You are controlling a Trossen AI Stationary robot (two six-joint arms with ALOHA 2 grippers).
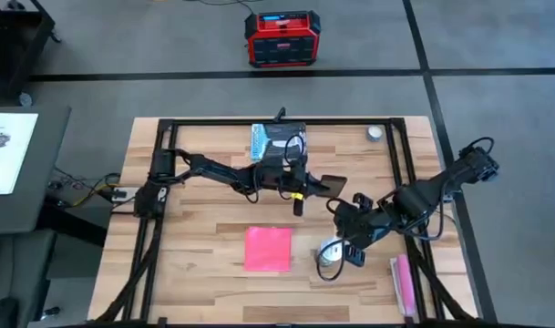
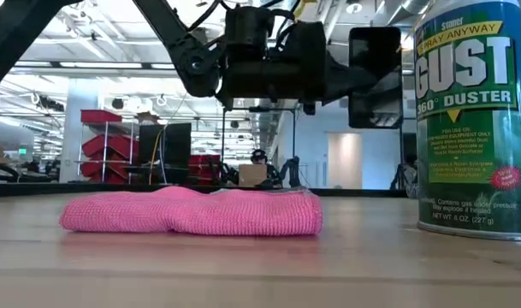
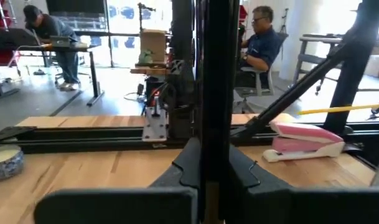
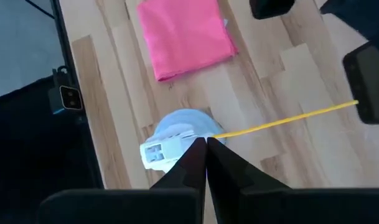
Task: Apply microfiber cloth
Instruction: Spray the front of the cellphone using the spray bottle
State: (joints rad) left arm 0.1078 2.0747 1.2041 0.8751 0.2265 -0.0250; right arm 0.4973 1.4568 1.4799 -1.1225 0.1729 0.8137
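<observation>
Your cloth (image 1: pixel 268 249) lies untouched on desk (image 1: pixel 195 273), near both end effectors. Left end effector (image 1: pixel 306 185) clamped on phone (image 1: pixel 330 185). Right end effector (image 1: pixel 339 251) pinched together above duster can (image 1: pixel 329 253). Wiping not begun.

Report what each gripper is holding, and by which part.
The left gripper holds the black phone in the air, clamped at one end. The right gripper is shut over the duster can, holding nothing.
</observation>
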